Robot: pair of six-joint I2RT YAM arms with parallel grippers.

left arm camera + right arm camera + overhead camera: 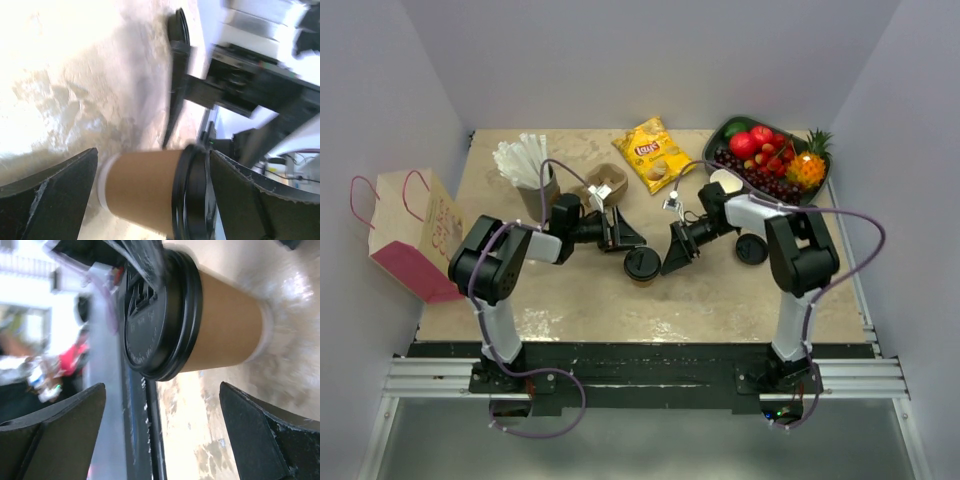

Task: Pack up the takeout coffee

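The takeout coffee [642,265], a tan paper cup with a black lid, stands on the table between my two arms. In the left wrist view the takeout coffee [140,190] shows between my left gripper's [152,155] wide-spread fingers, its lid close to the right-hand finger [250,200]. Seen from above, my left gripper [625,240] is just up and left of the cup. My right gripper [675,255] is just to its right. In the right wrist view the cup [225,325] sits beyond my open right gripper [162,386], with nothing between the fingers.
A pink paper bag [410,235] stands at the table's left edge. Behind the arms are a cup of white straws [525,165], a cardboard carrier [603,185], a yellow chips bag [653,152] and a fruit tray [728,130]. A loose black lid [751,248] lies beside the right arm.
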